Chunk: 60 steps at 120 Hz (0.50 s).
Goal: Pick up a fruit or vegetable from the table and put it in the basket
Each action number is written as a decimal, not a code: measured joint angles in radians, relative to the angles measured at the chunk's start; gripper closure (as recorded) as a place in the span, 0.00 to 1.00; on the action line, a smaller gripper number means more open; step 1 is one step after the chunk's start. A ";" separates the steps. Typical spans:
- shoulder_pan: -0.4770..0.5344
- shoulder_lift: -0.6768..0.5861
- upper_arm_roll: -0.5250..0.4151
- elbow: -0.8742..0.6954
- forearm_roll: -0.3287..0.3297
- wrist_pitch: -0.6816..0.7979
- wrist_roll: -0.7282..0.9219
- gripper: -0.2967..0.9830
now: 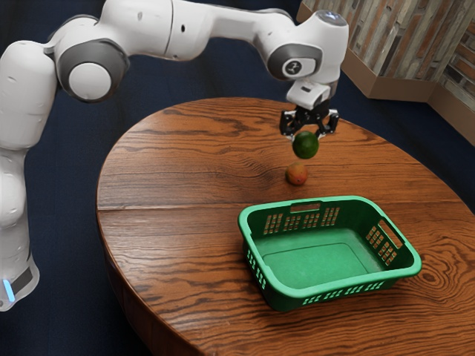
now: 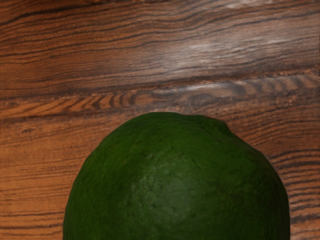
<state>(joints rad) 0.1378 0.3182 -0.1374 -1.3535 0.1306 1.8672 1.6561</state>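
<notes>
Table: round brown wooden table (image 1: 159,174), dark wavy grain, straight seam across the top, darker side below the rim. Floor (image 1: 74,222): dark blue, faint mottling, visible around the table. Wall (image 1: 401,41): upper right of exterior view, upright strips in grey, tan and reddish brown; plain brown skirting (image 1: 393,87) along its foot, angled at corners. Light: pale sheen on tabletop, wrist view. Source: cannot tell.

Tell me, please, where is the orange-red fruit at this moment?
In the exterior view, the orange-red fruit is on the table, slightly right of centre, just beyond the green basket and lower than the green fruit in the hand.
</notes>
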 joint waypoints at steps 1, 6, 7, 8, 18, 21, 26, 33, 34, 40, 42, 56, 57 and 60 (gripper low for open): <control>0.000 0.000 -0.001 0.001 0.000 -0.001 -0.001 0.56; 0.002 -0.002 -0.008 0.003 0.002 -0.006 -0.003 0.57; 0.002 -0.003 -0.010 0.003 0.002 -0.007 -0.004 0.57; 0.002 -0.004 -0.012 0.003 0.002 -0.008 -0.004 0.57; 0.002 -0.007 -0.032 0.005 0.004 -0.018 -0.011 0.57; 0.002 -0.008 -0.036 0.006 0.005 -0.021 -0.012 0.56; 0.002 -0.009 -0.044 0.006 0.005 -0.024 -0.016 0.57; 0.002 -0.012 -0.056 0.015 0.006 -0.031 -0.021 0.57; 0.002 -0.012 -0.057 0.017 0.007 -0.032 -0.021 0.57; 0.002 -0.014 -0.070 0.031 0.012 -0.041 -0.026 0.57; 0.002 -0.014 -0.073 0.034 0.014 -0.043 -0.028 0.56; 0.002 -0.017 -0.095 0.047 0.021 -0.059 -0.038 0.56; 0.002 -0.017 -0.097 0.048 0.021 -0.060 -0.039 0.56; 0.002 -0.017 -0.102 0.049 0.022 -0.063 -0.041 0.56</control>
<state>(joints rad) 0.1401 0.3008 -0.2390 -1.3046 0.1525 1.8040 1.6151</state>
